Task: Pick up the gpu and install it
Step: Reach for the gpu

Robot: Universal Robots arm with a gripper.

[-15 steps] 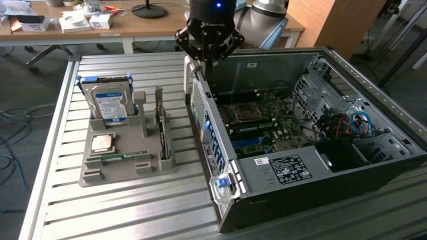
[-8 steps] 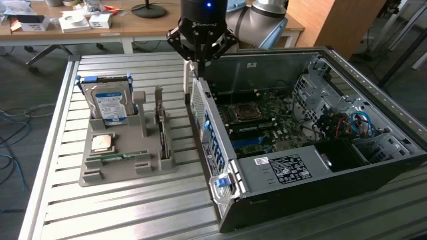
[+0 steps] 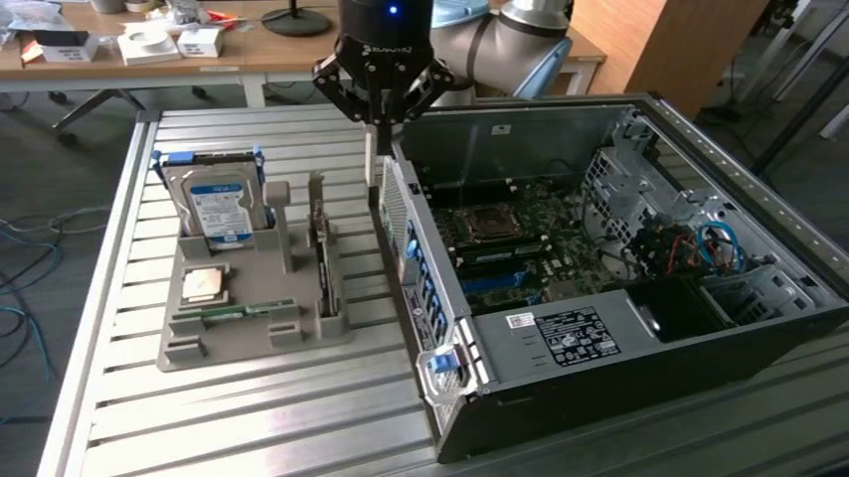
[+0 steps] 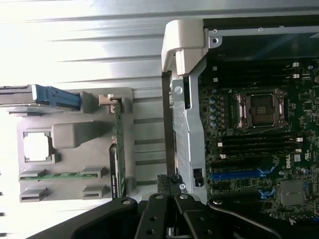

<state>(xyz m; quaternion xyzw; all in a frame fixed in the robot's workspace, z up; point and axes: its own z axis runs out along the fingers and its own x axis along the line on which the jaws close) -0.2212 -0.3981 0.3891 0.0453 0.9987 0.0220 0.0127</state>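
Slatted metal desk (image 3: 239, 417) (image 4: 99, 50) carries everything in the scene. Nearest in the exterior view lies an open case (image 3: 571, 397) (image 4: 192, 129) on its side at that view's right, its board (image 3: 531, 248) (image 4: 254, 149) exposed. Just beside it, toward the exterior view's left, sits a gray tray (image 3: 253, 338) (image 4: 75, 134). At the tray's near end a green stick (image 3: 237, 311) (image 4: 60, 175) stands on its edge in a slot, and just behind it a square chip (image 3: 203, 283) (image 4: 36, 148) rests in its pocket. The gpu (image 3: 325, 263) (image 4: 118, 149) stands on edge in the slot along the tray side closest to the case, with its pale bracket at the far end; it is apart from the case. At the tray's far end a drive (image 3: 219, 209) (image 4: 50, 94) with a blue-white label stands upright. Beyond that, a pale flap (image 3: 370, 154) (image 4: 182, 42) sticks out at the case's far rear corner. The end effector (image 3: 384, 119) (image 4: 169, 191) hangs above this corner, well clear of the gpu, its fingers pressed together at a point. Behind it the gray arm (image 3: 511, 35) bends away. Farthest back, a wooden second desk (image 3: 265, 55) holds white boxes (image 3: 146, 45).
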